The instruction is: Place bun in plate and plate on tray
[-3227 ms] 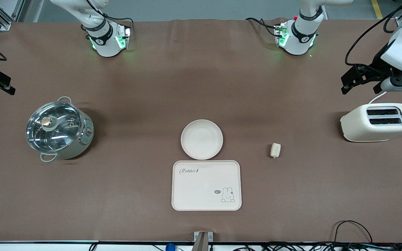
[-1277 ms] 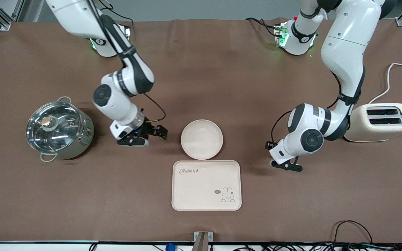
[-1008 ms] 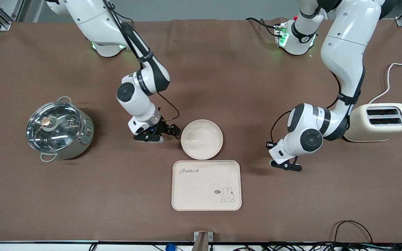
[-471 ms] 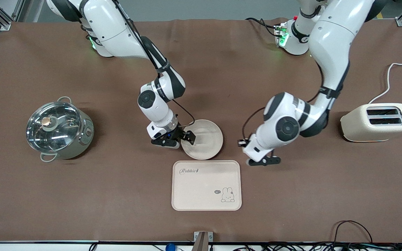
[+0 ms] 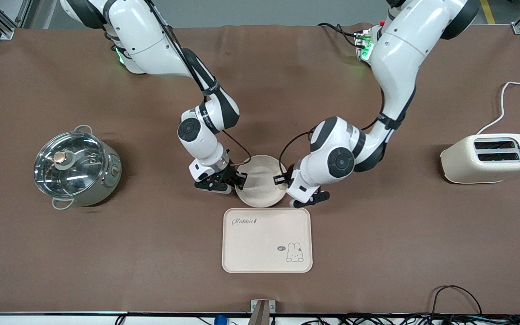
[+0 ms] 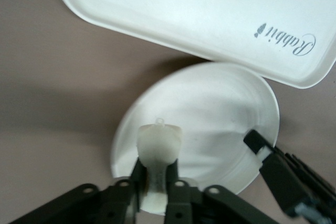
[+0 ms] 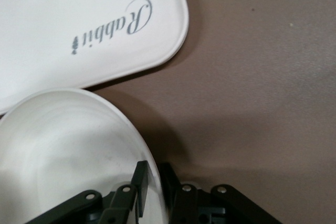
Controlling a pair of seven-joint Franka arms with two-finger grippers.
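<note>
Across the middle of the table, in the front view, we found the plate (image 5: 260,181) resting on the cloth just beside the tray (image 5: 266,240), on the side farther from the camera. Our right gripper (image 5: 224,181) sat at the plate's rim toward the right arm's end of the table. Our left gripper (image 5: 305,198) hung at the rim toward the left arm's end. The bun was hidden from this camera by the left wrist. A pot (image 5: 76,168) and a toaster (image 5: 488,157) stood well apart, one at each end.

From the left wrist view, we saw the bun (image 6: 156,158) pinched between the narrow fingers (image 6: 137,178), its long axis running out along them. It hung over the plate's (image 6: 210,108) edge, so the dish floor lay straight ahead of the gripper; we judged that a short reach inward was all the release called for. The tray's (image 6: 173,9) lettered corner showed past the plate. The bun's lower end showed between the fingers.

From the right wrist view, we saw the fingers (image 7: 140,186) drawn narrow astride the plate's (image 7: 63,145) rim, one inside and one outside. Whether they truly bit the rim was hard to make out, though the fingertips were in view.
</note>
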